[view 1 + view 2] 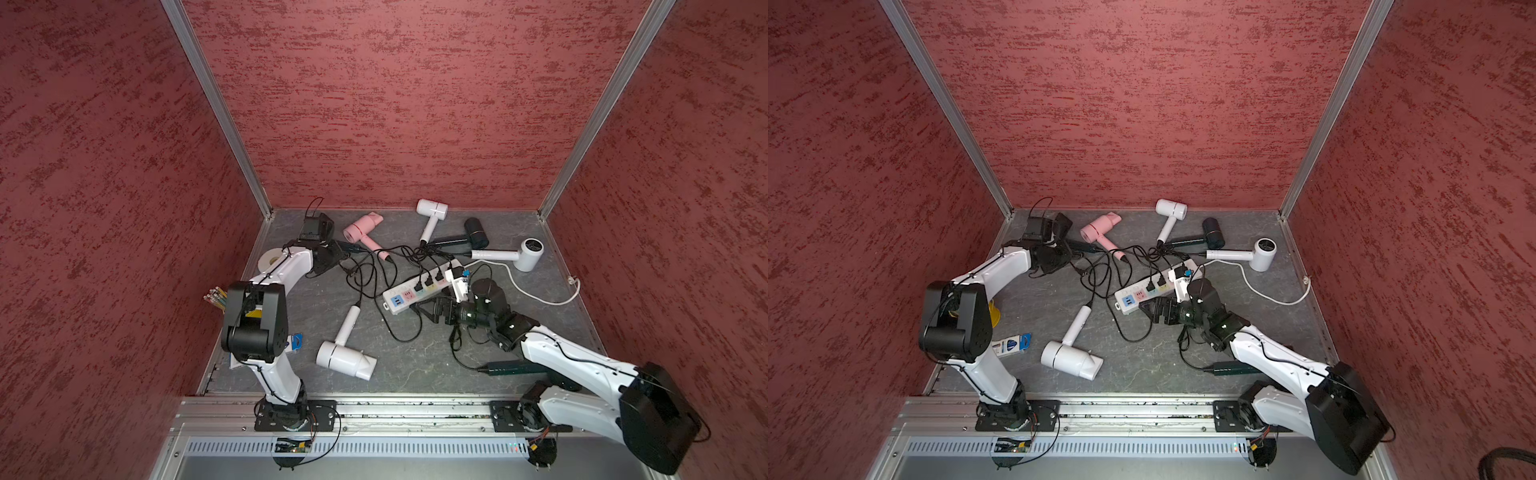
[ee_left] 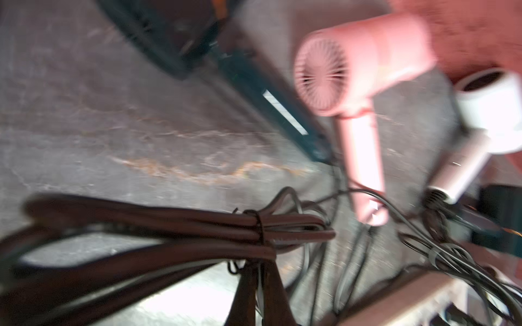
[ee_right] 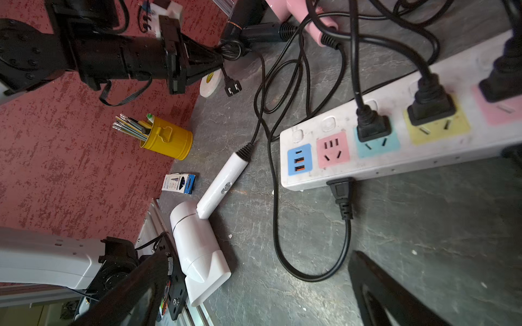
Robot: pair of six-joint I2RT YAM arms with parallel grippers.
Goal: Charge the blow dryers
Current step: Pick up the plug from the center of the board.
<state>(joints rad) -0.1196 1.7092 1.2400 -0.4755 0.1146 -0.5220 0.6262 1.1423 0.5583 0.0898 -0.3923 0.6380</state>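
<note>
My left gripper (image 1: 341,249) is shut on a tied bundle of black cord (image 2: 214,225) at the back left, and the cord's plug (image 3: 233,89) dangles free. Beside it lie a black blow dryer (image 2: 254,93) and a pink one (image 1: 361,228). Further blow dryers lie at the back: white (image 1: 432,212), black (image 1: 473,235) and white (image 1: 528,251). Another white one (image 1: 345,357) lies in front, and a dark green handle (image 1: 507,368) shows under my right arm. My right gripper (image 1: 424,309) stands open and empty just in front of the power strip (image 1: 419,286). A plug (image 3: 340,192) sits in a socket on the strip's front edge.
Three plugs sit in the strip's teal, yellow and far pink sockets; the near pink socket (image 3: 333,149) is free. Tangled black cords cover the middle. A yellow pencil cup (image 3: 166,138), a blue box (image 3: 180,183) and a tape roll (image 1: 268,259) stand along the left wall.
</note>
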